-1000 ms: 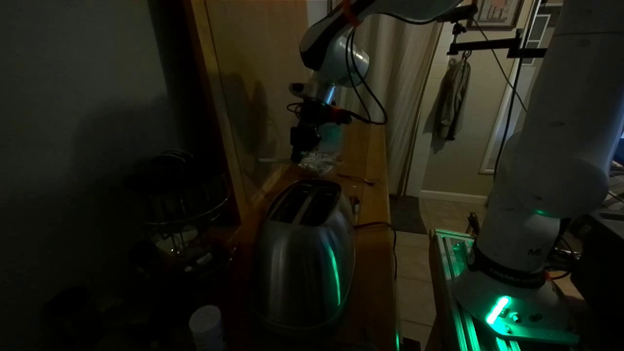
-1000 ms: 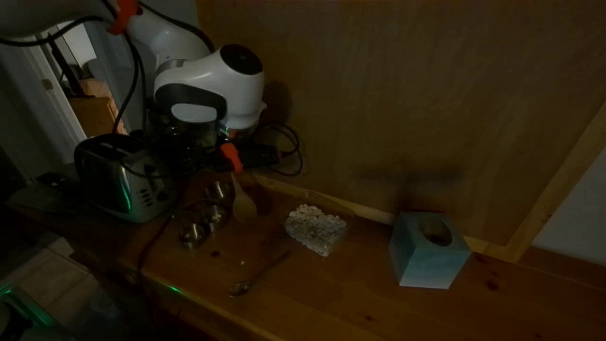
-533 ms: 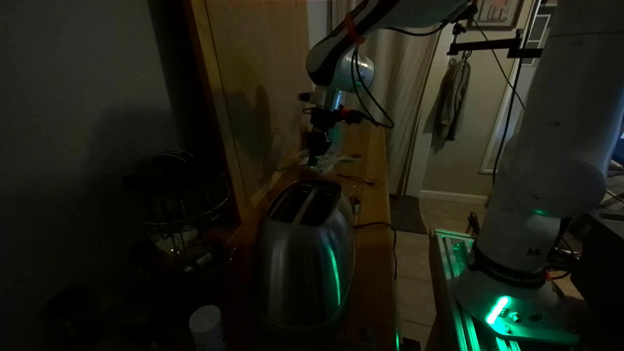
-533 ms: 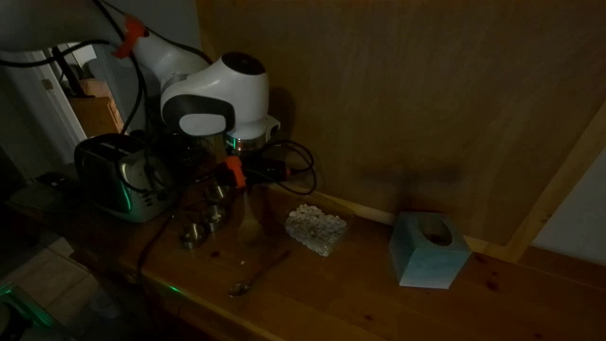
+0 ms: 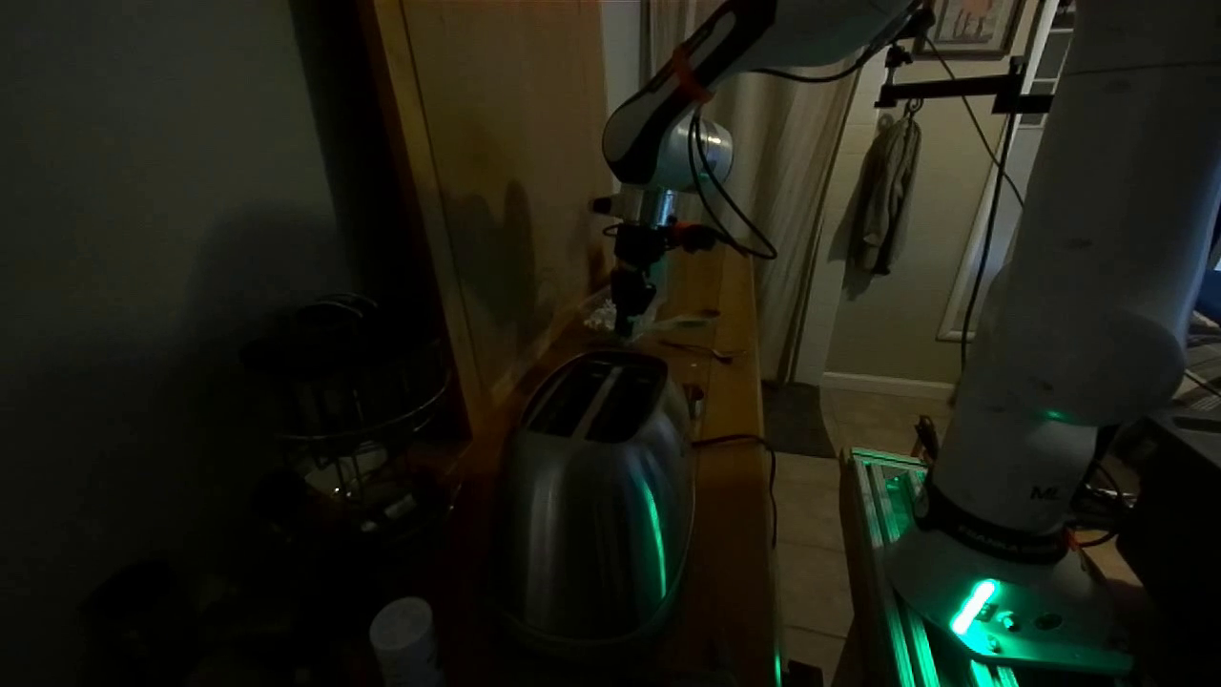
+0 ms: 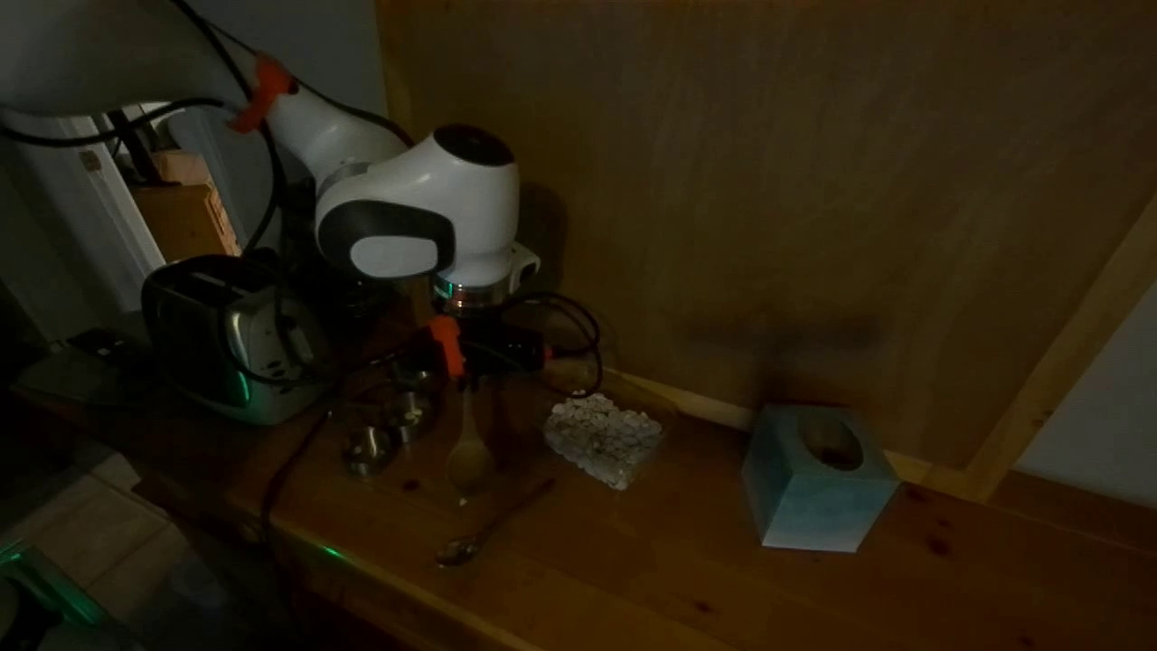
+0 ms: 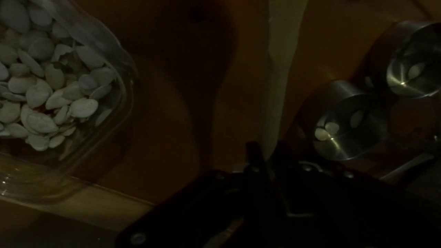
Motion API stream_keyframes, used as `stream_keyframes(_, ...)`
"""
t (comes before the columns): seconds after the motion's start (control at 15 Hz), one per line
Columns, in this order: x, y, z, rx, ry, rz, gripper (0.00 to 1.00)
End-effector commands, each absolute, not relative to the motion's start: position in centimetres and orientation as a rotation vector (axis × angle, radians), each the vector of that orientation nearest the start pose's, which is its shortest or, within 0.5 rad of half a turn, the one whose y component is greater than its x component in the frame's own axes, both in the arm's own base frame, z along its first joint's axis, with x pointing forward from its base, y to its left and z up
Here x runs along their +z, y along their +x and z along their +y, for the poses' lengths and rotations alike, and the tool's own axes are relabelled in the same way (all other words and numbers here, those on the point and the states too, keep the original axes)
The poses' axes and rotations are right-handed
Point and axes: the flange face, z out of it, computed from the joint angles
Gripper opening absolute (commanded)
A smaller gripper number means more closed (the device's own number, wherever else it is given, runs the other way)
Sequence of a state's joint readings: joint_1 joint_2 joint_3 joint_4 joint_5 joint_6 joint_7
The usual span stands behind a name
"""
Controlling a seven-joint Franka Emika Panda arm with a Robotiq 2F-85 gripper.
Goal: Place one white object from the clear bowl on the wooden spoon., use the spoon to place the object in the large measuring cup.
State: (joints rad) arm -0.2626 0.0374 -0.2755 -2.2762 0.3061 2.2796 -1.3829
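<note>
My gripper (image 7: 268, 151) is shut on the handle of the wooden spoon (image 7: 280, 65), seen also in an exterior view as the spoon (image 6: 469, 463) with its head pointing away from the back panel. Its head is beyond the top of the wrist view; whether anything lies on it is too dark to tell. Left of the gripper in the wrist view stands the clear bowl (image 7: 132, 88), full of flat, oval white objects (image 7: 41, 91). To the right are metal measuring cups (image 7: 339, 89), at least two with white objects inside. Which cup is the large one I cannot tell.
A metal spoon (image 6: 497, 524) lies on the table near a small white fleck. Beyond the bowl stands a blue tissue box (image 6: 818, 493). The toaster (image 5: 596, 515) is beside the cups, its cord running over the front edge. A wooden panel (image 6: 768, 199) closes the back.
The arm has come down and moved away from the back panel. With it, the wooden spoon's head has moved toward the table's front edge. The grip has not changed.
</note>
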Motion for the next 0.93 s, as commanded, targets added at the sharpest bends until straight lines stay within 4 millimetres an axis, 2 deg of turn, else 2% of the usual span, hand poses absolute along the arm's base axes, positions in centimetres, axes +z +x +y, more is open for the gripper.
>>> stream_keyframes(0.0,33.2,44.9,-26.4,-0.241,-2.824,-0.916,0.04)
stream_keyframes(0.53,30.6,44.4,-28.0,-0.223,-2.821,-0.848,0.04)
stream_keyframes(0.87,29.0,44.2,-27.7,-0.255,-2.788,-0.839,0.04)
